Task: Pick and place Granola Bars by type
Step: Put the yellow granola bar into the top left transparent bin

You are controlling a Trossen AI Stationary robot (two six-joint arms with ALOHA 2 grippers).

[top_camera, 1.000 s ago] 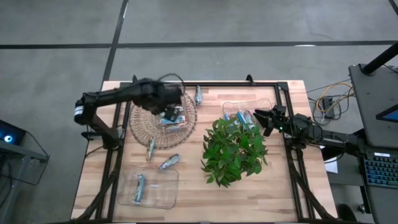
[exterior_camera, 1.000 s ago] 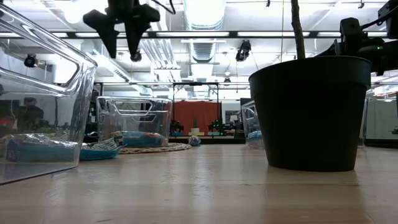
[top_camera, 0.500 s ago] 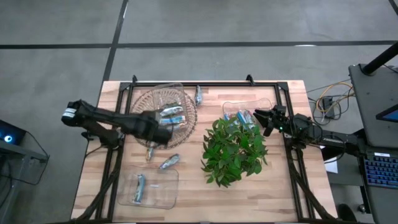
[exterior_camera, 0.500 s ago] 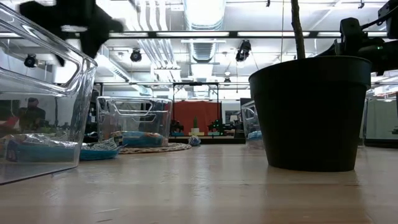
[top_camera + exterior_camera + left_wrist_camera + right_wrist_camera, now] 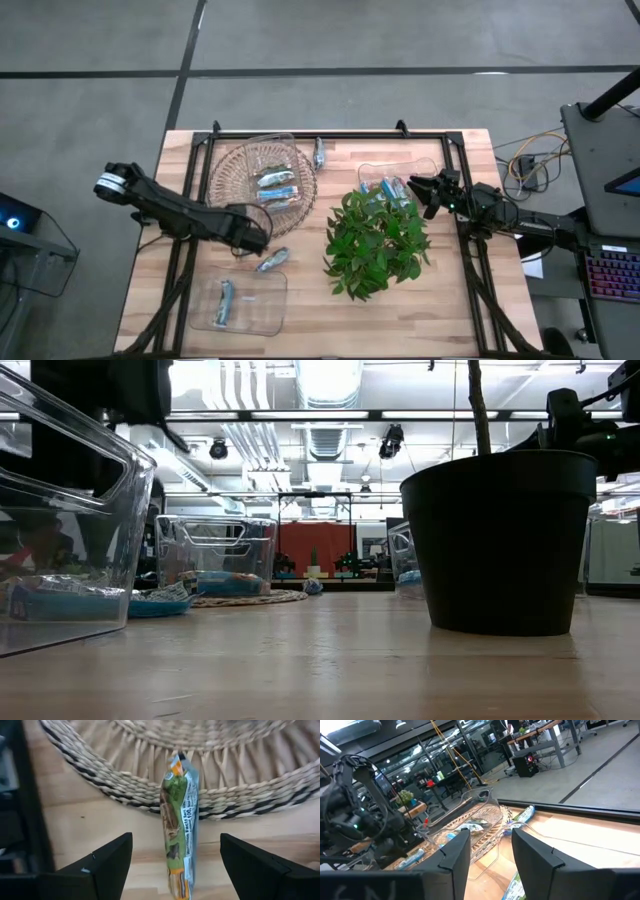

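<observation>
The wooden worktop (image 5: 310,310) carries a leafy potted plant (image 5: 375,242) right of centre. Left of it, a round woven mat (image 5: 228,195) holds a clear bin (image 5: 262,152) with several silvery-blue granola bars (image 5: 277,186). A second clear bin (image 5: 262,312) near the front edge holds 1 bar. The left claw (image 5: 175,865) hangs spread wide over a green-and-orange granola bar (image 5: 179,825) lying against the mat's rim. The right claw (image 5: 490,851), parted, hovers by a third bin (image 5: 398,170) behind the plant.
</observation>
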